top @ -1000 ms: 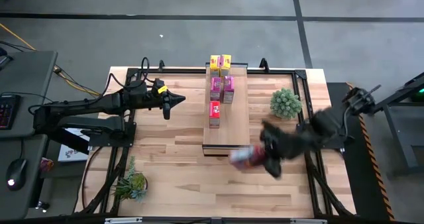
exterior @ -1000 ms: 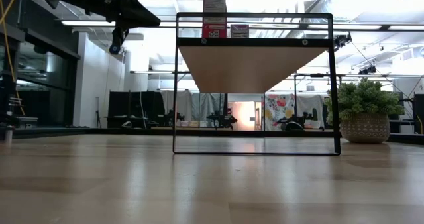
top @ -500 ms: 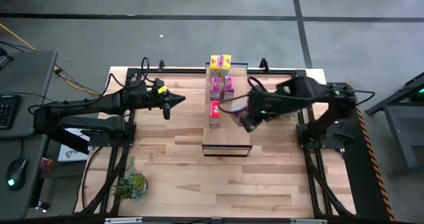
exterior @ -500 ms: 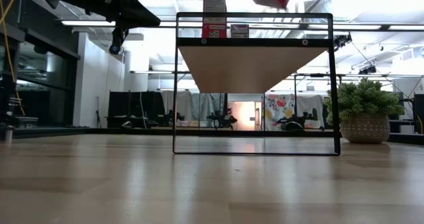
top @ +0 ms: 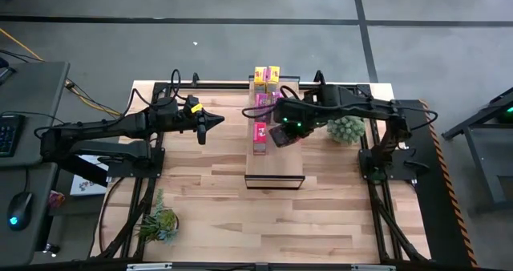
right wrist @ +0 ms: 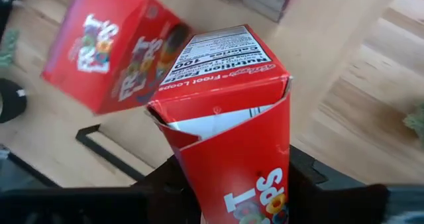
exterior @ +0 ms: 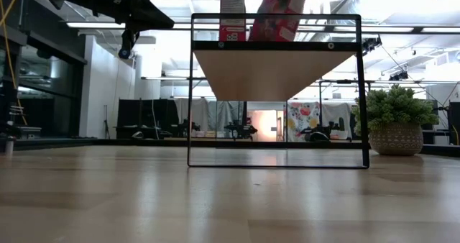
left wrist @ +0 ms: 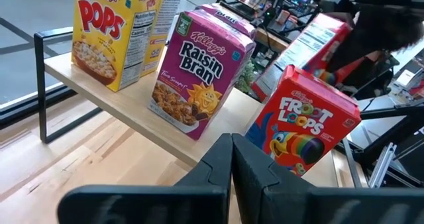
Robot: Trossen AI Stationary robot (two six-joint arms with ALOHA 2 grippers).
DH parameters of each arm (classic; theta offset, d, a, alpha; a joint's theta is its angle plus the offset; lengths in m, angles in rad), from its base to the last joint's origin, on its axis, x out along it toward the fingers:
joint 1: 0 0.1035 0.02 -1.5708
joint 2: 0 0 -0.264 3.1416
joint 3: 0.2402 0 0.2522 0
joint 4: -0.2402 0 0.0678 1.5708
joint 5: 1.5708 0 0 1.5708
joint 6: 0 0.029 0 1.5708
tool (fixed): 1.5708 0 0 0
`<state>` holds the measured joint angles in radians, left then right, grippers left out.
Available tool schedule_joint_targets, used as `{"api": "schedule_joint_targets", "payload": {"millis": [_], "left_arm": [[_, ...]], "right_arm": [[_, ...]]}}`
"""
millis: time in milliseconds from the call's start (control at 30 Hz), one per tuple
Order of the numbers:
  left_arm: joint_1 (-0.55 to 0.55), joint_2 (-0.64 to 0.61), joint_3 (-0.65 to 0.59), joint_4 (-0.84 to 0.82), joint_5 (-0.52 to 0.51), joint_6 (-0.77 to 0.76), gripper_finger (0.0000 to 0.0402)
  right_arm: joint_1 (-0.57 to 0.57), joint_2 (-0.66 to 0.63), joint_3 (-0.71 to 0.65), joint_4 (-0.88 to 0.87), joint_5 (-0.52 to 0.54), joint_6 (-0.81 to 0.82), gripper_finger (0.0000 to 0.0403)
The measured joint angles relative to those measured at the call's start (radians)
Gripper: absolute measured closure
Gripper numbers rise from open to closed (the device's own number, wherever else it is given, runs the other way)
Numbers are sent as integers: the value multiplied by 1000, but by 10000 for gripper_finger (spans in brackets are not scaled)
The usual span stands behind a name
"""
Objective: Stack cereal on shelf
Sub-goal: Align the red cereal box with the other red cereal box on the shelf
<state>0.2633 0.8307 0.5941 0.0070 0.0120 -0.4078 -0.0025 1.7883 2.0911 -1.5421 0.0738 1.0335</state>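
The shelf point(top: 274, 163) stands in the middle of the table. On its wood top stand two yellow boxes point(top: 267, 74), two pink boxes point(top: 262, 103) and one red box point(top: 260, 137). My right gripper point(top: 280, 132) is over the shelf, just right of the standing red box, shut on a second red box point(right wrist: 225, 118). In the low view this box point(exterior: 277, 16) hangs tilted, its low end at the shelf top; whether it touches, I cannot tell. My left gripper point(top: 215, 120) is shut and empty, left of the shelf. My right gripper pinches the red box between its two fingers, one on each of two opposite sides point(right wrist: 199, 184), at the end nearest the wrist. The fingers come slanting down from the table's right. The box leans tilted, its flap end point(right wrist: 218, 111) pointing away from the gripper.
A round green plant in a pot point(top: 346, 125) stands right of the shelf, under my right arm. A smaller plant point(top: 159, 221) sits at the near left. The dark frame rails point(top: 377, 183) run along the table's sides. Bare wood lies near of the shelf.
My right gripper has carried the red box from the table's near right, up and toward the far left over the shelf. It then went down beside the standing red box. The box is now tilted at shelf-top height.
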Motion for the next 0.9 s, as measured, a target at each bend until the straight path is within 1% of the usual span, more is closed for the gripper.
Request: {"api": "schedule_joint_targets", "payload": {"millis": [133, 267, 367, 667, 767, 900], "left_arm": [[0, 0, 0, 0, 2, 0, 401], [0, 0, 0, -1, 2, 0, 401], [0, 0, 0, -1, 3, 0, 401], [0, 0, 0, -1, 3, 0, 401], [0, 0, 0, -1, 2, 0, 402], [0, 0, 0, -1, 1, 0, 402]], "right_arm": [[-21, 1, 0, -10, 6, 7, 279], [-36, -1, 0, -32, 27, 46, 279], [-38, -1, 0, -26, 30, 38, 279], [-37, -1, 0, -27, 0, 43, 278], [-37, -1, 0, -25, 0, 43, 264], [-37, -1, 0, -24, -4, 42, 228]]}}
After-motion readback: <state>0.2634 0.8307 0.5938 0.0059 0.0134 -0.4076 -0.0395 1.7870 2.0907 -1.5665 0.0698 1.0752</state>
